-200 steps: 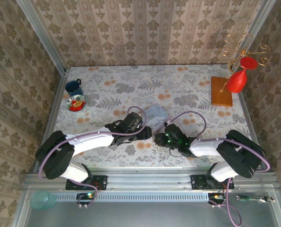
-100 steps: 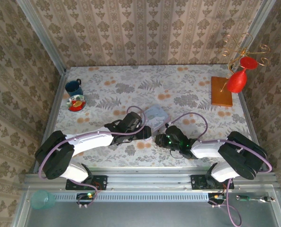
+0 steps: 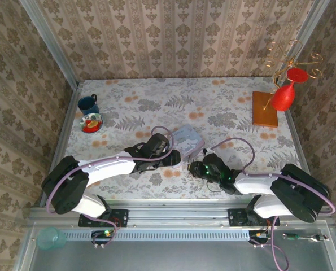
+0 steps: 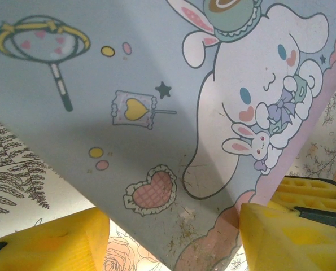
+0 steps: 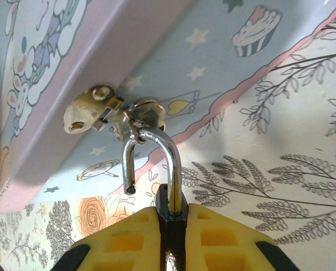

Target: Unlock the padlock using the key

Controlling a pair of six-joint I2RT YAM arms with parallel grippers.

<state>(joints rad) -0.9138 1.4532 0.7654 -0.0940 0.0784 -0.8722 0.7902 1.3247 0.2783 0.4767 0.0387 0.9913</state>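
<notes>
Near the middle of the frame a pastel tin box (image 3: 186, 135) lies on the floral worktop (image 3: 224, 99). The left gripper (image 3: 179, 158) reaches in from the lower left and ends just below the tin's near edge. The right gripper (image 3: 192, 167) comes in from the lower right, its tip just beside the left one. At the upper left a blue mug (image 3: 88, 104) stands above a small dish (image 3: 91, 122). At the upper right, a red glass (image 3: 283, 96) hangs from a gold wire stand (image 3: 292, 56) on a wooden base (image 3: 264, 109).
</notes>
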